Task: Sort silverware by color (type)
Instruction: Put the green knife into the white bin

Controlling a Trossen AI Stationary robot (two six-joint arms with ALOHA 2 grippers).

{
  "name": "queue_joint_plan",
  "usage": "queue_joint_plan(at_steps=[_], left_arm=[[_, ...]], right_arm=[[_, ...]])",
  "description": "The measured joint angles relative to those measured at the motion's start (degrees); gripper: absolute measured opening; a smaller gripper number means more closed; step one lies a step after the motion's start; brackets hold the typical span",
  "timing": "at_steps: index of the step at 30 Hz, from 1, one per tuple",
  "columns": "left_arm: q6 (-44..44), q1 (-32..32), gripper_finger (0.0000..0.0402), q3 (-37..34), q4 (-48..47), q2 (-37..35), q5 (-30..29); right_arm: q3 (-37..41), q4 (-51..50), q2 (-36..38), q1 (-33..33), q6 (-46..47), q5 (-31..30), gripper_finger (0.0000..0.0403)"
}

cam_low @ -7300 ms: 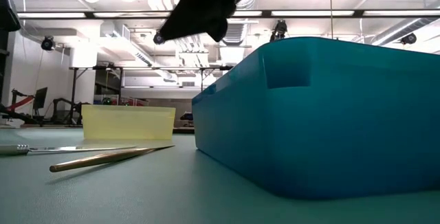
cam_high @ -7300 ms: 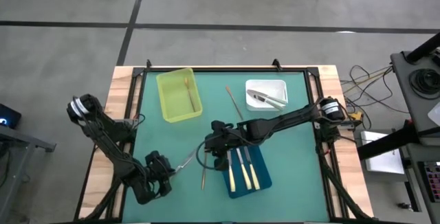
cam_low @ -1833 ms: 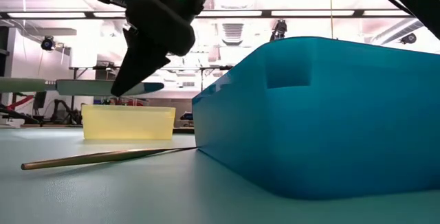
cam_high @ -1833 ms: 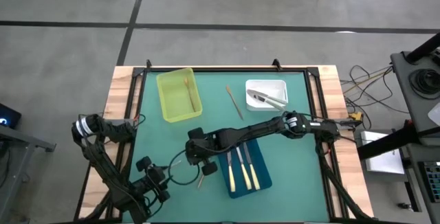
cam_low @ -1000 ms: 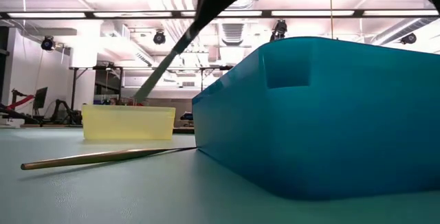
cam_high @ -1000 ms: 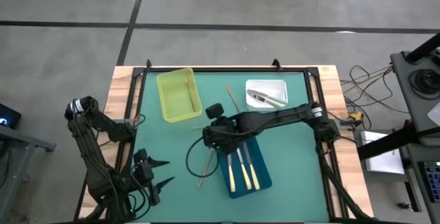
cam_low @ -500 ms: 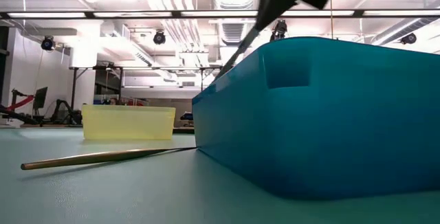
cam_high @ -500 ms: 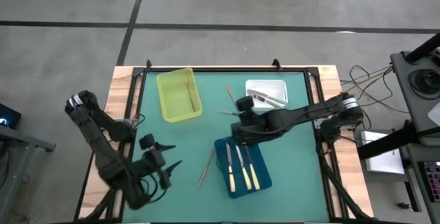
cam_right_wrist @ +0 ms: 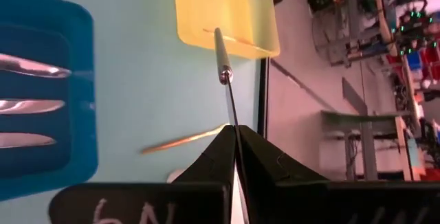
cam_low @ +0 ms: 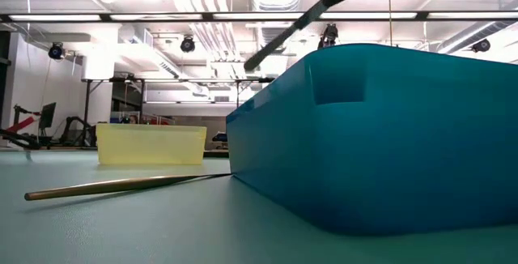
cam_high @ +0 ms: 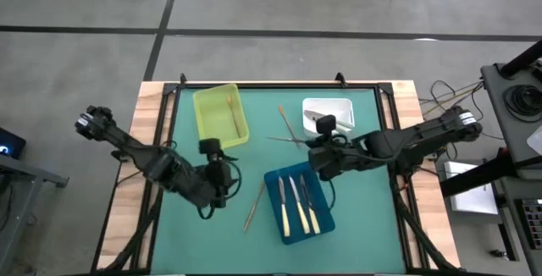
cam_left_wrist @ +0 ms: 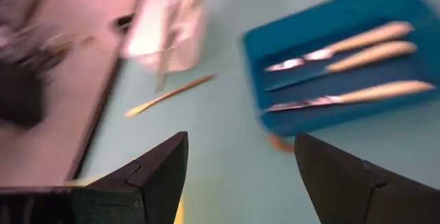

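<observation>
Counter w/ green mat carries three trays, each prob. one bin per kind of silverware.

Blue tray, just below the right pincer in the high view: three cream-handled knives lie side by side in it, already sorted.

Yellow tray, well off on the pincer's far side from the right arm's base, beyond the knife tip: holds one gold utensil, so gold pieces likely go there.

White tray, just beside the right pincer toward the counter's back edge: grey metal pieces in it.

Right pincer: pressed together, pinching a grey knife by one end; the knife is off the mat, sticking out away from the arm, slanting down toward its free end. All-grey metal, so I'd judge it's headed to the white tray.

Left pincer: spread, nothing in it, near the mat's left-centre. Prob. moving to take the grey knife from the right pincer. A gold stick lies on the mat between the left pincer and the blue tray.

One more gold stick lies loose on the mat, near the right pincer, between yellow and white trays, unsorted.
</observation>
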State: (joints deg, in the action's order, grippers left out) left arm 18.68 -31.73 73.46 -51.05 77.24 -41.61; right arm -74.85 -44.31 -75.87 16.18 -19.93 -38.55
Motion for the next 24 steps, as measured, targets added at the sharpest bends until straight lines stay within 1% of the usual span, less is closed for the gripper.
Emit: queue_joint_plan(at_steps=[2,4,8,10,13,16,19,20,22,24], left_arm=[[-6.92,1.85,0.0247,-0.01,3.94,-0.79,4.76],[-11.68,3.50,0.0247,-0.03,7.76,-1.58,7.84],[-18.25,6.18,0.0247,-1.50,17.82,-2.76,14.27],[-20.81,7.40,0.0247,-3.83,24.31,-3.12,18.72],[-22.77,9.53,0.0247,-7.69,33.25,-3.20,25.45],[-24.09,12.39,0.0247,-10.99,40.46,-2.66,27.10],[-25.02,16.20,0.0247,-12.57,44.02,-1.86,28.36],[-25.34,17.68,0.0247,-12.54,44.56,-1.50,29.69],[-25.78,20.36,0.0247,-12.55,44.45,-0.67,33.31],[-26.33,23.13,0.0247,-12.55,44.64,0.37,38.78]], right_arm=[[0.18,-0.14,1.22,1.46,-0.40,0.02,0.0008],[0.18,0.03,1.84,3.30,-2.30,-0.05,0.0008],[0.18,-0.14,0.96,6.97,-11.46,-0.06,0.0008],[0.20,-0.12,0.13,8.63,-16.12,-1.25,0.0008],[0.20,0.13,-1.04,10.37,-21.13,-5.48,0.0008],[0.20,0.83,-2.10,11.11,-26.76,-6.99,0.0008],[0.20,4.38,-2.89,11.13,-31.01,-6.56,0.0008],[0.20,5.09,-3.01,11.08,-32.50,-6.46,0.0008],[0.20,6.06,-3.55,11.08,-35.74,-6.46,0.0008],[0.21,6.35,-3.77,11.21,-38.07,-6.14,0.0008]])
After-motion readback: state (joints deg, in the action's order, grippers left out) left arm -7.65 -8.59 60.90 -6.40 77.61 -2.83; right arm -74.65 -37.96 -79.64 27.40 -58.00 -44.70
